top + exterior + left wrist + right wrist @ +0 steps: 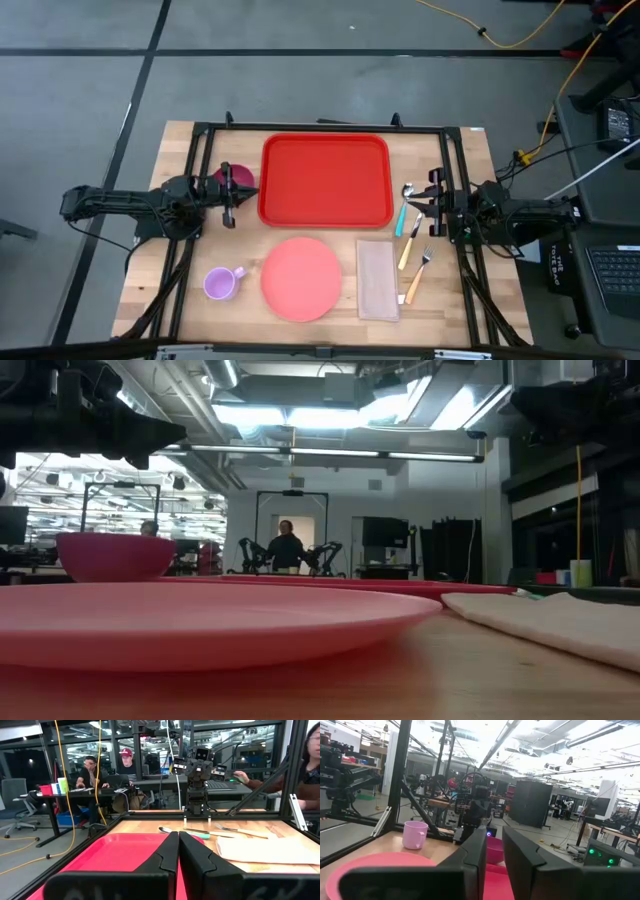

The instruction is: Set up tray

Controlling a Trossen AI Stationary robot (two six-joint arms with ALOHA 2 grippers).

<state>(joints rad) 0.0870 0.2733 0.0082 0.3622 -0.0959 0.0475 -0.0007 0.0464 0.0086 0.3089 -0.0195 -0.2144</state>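
The left pincer [229, 205] hangs pressed shut with nothing in it, just off the left rim of the tray [325, 180], with a dark pink bowl [234, 177] right beside it. The right pincer [418, 205] hangs across from it by the tray's right rim, its fingers a narrow gap apart and holding nothing, over a spoon [404, 205] with a teal handle. The red tray lies flat and bare at the middle of the counter's [160, 260] far edge. Nearer the front edge sit a lilac mug [222, 283], a pink plate [300, 278], a beige napkin [377, 279] and a fork [417, 275]
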